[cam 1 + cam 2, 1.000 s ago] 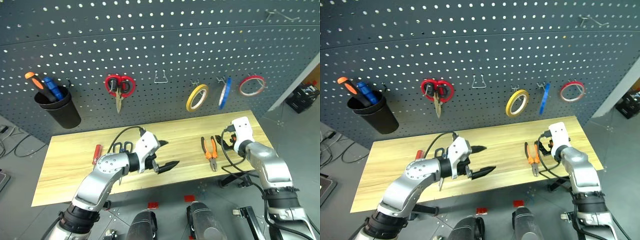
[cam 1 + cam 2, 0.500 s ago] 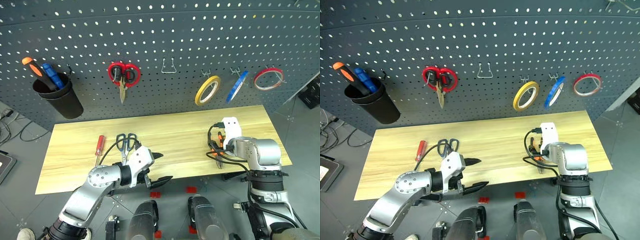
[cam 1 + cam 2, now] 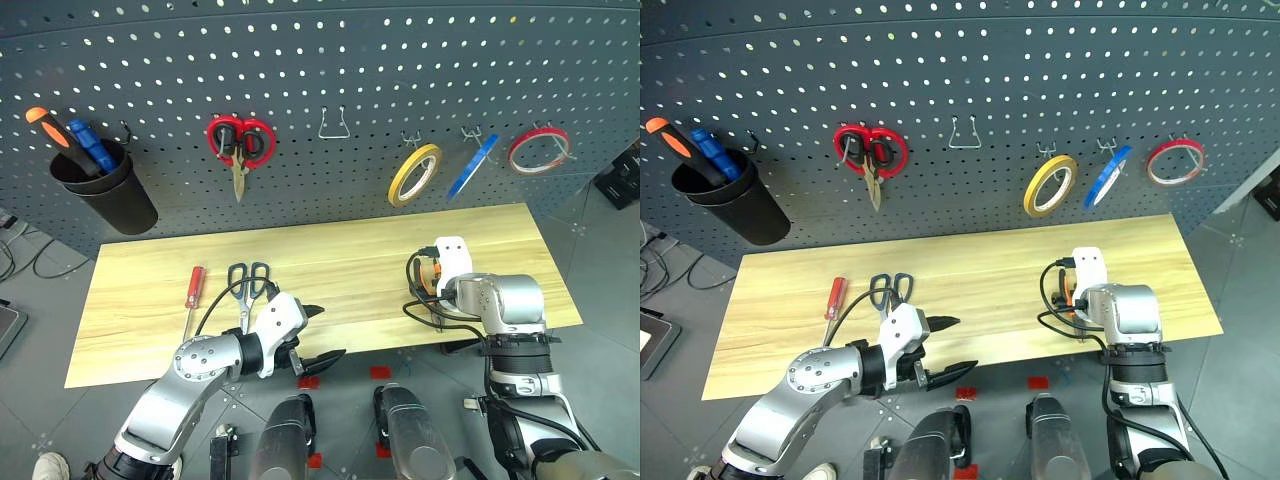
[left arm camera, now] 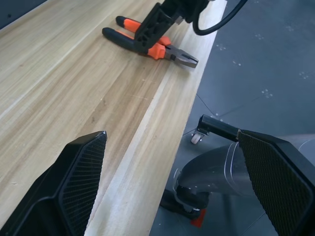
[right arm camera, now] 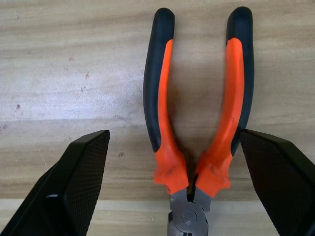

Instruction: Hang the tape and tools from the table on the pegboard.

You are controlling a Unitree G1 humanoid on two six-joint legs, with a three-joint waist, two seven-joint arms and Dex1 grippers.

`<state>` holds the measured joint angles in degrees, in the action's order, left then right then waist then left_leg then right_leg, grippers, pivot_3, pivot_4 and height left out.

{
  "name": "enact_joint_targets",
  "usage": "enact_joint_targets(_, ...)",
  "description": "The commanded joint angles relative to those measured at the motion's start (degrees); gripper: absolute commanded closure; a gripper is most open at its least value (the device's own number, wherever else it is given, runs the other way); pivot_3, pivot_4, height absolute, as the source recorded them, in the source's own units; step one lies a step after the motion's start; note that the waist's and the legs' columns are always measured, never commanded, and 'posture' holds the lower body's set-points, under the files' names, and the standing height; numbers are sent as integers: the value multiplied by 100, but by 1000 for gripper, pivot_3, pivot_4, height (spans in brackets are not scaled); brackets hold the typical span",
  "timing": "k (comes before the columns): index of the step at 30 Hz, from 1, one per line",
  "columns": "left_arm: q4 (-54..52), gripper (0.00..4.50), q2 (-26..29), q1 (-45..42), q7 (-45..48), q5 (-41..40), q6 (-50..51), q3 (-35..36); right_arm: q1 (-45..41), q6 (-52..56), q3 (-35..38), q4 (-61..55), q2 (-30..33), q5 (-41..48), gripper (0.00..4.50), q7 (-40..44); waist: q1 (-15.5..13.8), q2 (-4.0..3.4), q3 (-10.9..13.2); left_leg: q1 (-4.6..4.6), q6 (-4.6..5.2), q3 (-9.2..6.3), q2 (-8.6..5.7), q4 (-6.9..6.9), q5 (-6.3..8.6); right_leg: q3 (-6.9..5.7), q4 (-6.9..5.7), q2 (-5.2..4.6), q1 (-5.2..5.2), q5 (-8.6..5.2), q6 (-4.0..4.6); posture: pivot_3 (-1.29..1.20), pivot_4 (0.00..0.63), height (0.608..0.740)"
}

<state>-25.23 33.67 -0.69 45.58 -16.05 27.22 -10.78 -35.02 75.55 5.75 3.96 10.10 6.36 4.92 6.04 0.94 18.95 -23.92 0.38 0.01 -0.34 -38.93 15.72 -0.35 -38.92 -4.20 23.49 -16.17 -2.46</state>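
Table [image 3: 150, 290]: light yellowish wood planks, visible grain, matte. Pegboard [image 3: 300, 90]: dark grey panel, regular rows of small round holes, thin metal hooks.

Blue tape [image 3: 470, 167], a thin ring, hangs on a hook between a yellow roll [image 3: 414, 174] at its 9 o'clock and a red roll [image 3: 538, 149] at its 3 o'clock. Red-handled scissors [image 3: 240, 150] hang further toward 9 o'clock; a black round cup [image 3: 105, 200] with an orange and a blue screwdriver sits at the panel's far 9 o'clock end.

On the table: small red-handled screwdriver [image 3: 192, 293] with slim steel shaft, and just at its 3 o'clock dark-handled scissors [image 3: 246, 287], blades shut. Pliers [image 5: 197, 123] lie flat, curved orange-and-black rubbery handles spread, grey steel head.

Right gripper [image 5: 174, 177]: fingers [image 5: 78, 182] spread wide, ribbed black pads either side of the pliers' handles, one pad close to a handle; contact unclear.

Left gripper [image 3: 318, 335]: fingers spread, empty, over the table's near edge, at 5 o'clock of the scissors.
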Motion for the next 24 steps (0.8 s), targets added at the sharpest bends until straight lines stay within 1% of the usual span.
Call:
enact_joint_targets(1,-320,0,16,5,-18,-144,48,100,-60,-283,83,296,-12,-31,29,-53,-3,6,13,0,0,0,0,0,0,-1,0,0,0,0,0,-128,407,740)
enact_joint_targets(8,-334,0,60,-56,23,-175,109,106,-294,-990,-110,1058,110,-171,29,-18,-26,9,68,-1,0,0,0,5,0,-1,3,-1,2,0,0,-128,405,740)
enact_joint_targets(11,-318,0,88,-71,49,-182,102,127,-395,-1127,-151,1223,148,-183,29,12,-33,8,72,-2,-1,1,1,6,0,-1,3,-1,4,0,0,-128,403,740)
enact_joint_targets(24,-256,0,73,-128,34,-155,68,141,-397,-1018,-197,1028,229,-175,29,61,-61,4,85,-10,-1,0,2,12,0,-2,9,-4,10,0,0,-129,392,740)
